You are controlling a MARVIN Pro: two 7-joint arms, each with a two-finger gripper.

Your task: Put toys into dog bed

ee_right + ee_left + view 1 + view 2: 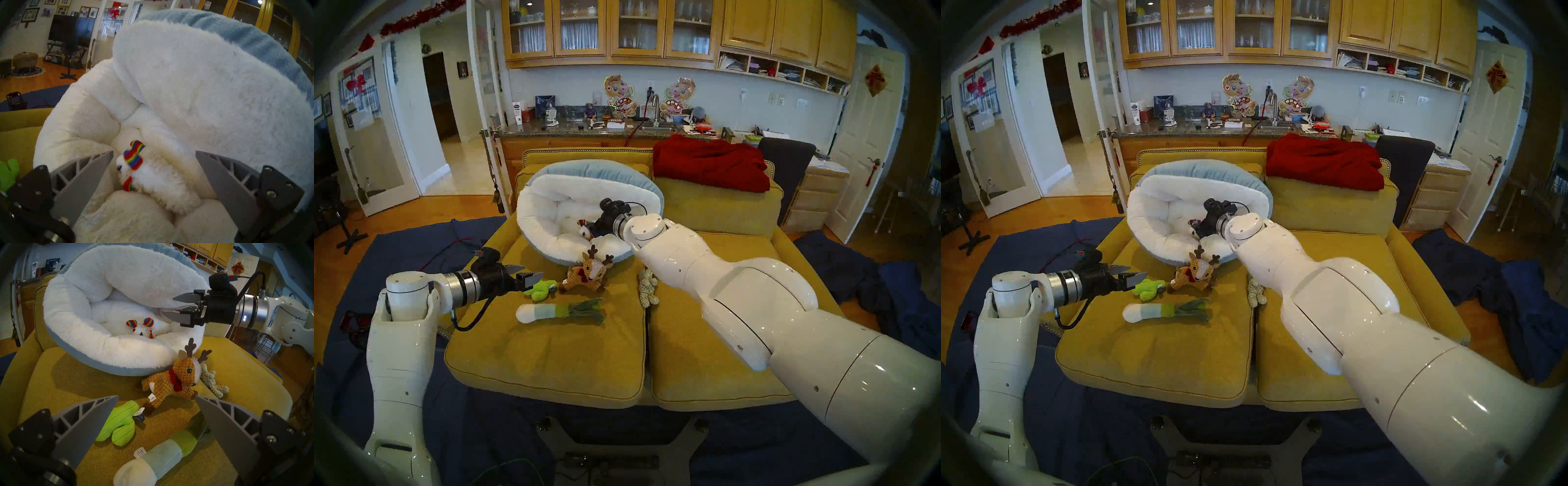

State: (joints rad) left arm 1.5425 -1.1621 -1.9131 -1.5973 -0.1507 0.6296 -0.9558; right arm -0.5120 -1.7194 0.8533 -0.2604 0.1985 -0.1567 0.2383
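Clearance on the left comes first: your left gripper (pixel 526 275) hangs with its jaws spread and nothing between them, just beside the lime-green cactus (pixel 540 289), so keep it where it is until the other arm is out of the bed. Below it the leek (pixel 558 310) lies across the yellow cushion (pixel 551 356), and the reindeer (pixel 587 271) sits against the near rim of the dog bed (pixel 551 237); leave both untouched during this step.

Inside the bed, the white fluffy toy (pixel 153 176) with rainbow ears rests on the plush floor, free of both fingers. Your right gripper (pixel 153 155) stands over it with its jaws wide apart and empty, so the release looks complete. Draw that arm straight back and up over the raised rim; a low exit would likely drag the soft wall or tip the propped bed.

Farther right, the grey-beige plush (pixel 648 288) lies on the seam between cushions, partly hidden under the right forearm. Lift clear before swinging, or the arm may sweep it. Four toys appear to remain outside.
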